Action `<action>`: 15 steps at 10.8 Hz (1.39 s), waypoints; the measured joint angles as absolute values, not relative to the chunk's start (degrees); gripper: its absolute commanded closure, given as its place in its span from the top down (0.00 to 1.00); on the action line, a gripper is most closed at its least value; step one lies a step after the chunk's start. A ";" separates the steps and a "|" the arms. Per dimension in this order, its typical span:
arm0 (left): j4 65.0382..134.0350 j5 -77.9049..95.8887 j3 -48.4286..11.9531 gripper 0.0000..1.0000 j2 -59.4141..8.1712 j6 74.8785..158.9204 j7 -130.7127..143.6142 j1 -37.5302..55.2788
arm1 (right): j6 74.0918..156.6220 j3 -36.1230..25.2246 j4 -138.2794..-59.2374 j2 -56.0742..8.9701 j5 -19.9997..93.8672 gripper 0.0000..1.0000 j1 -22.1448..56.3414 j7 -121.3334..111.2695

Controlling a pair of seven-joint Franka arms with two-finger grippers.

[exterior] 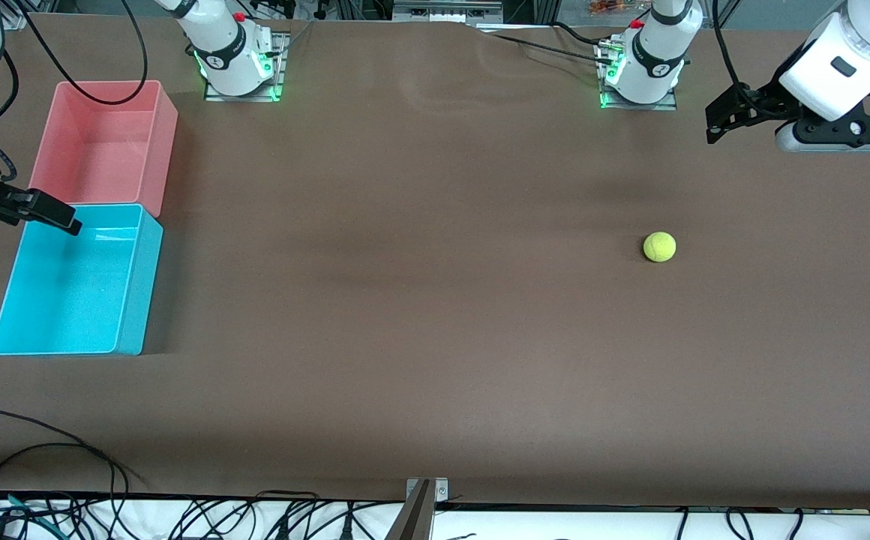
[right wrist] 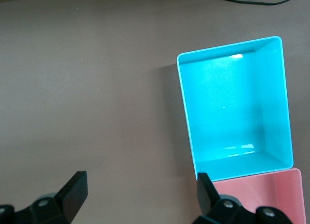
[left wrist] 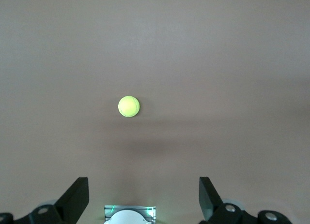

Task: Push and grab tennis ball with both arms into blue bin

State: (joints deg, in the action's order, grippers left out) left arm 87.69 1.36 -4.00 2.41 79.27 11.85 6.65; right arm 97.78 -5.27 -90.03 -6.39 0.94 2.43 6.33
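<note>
The tennis ball (exterior: 660,247) (left wrist: 129,106) lies alone on the brown table toward the left arm's end. My left gripper (exterior: 716,124) (left wrist: 144,195) hangs open and empty in the air near the left arm's base, well apart from the ball. The blue bin (exterior: 67,292) (right wrist: 232,108) stands empty at the right arm's end of the table. My right gripper (exterior: 56,214) (right wrist: 140,192) is open and empty, up over the edge where the blue bin meets the pink bin.
An empty pink bin (exterior: 97,150) (right wrist: 271,195) touches the blue bin, farther from the front camera. A wide stretch of bare tabletop (exterior: 405,262) lies between ball and bins. Black cables (exterior: 45,450) trail over the table's front edge.
</note>
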 measured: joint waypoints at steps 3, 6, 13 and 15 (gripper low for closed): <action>89.23 1.36 -3.95 1.00 7.13 79.53 11.85 6.65 | 97.78 -5.30 -90.04 -6.42 0.94 1.00 2.42 6.33; 91.35 1.30 -3.55 1.00 7.87 79.92 11.85 6.46 | 97.78 -5.53 -90.05 -6.73 0.94 1.00 1.91 5.76; 99.41 1.27 -2.99 1.00 7.21 83.44 11.78 2.57 | 97.77 -5.53 -90.06 -7.22 0.94 1.00 1.48 4.54; 103.13 1.27 -3.10 1.00 7.42 87.09 11.78 2.58 | 97.77 -5.51 -90.06 -7.22 0.94 1.00 1.49 4.42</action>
State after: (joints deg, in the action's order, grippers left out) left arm 103.13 1.27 -3.10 7.42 87.09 11.78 2.58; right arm 97.77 -5.51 -90.06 -7.22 0.94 1.49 4.42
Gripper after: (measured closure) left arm 0.000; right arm 0.000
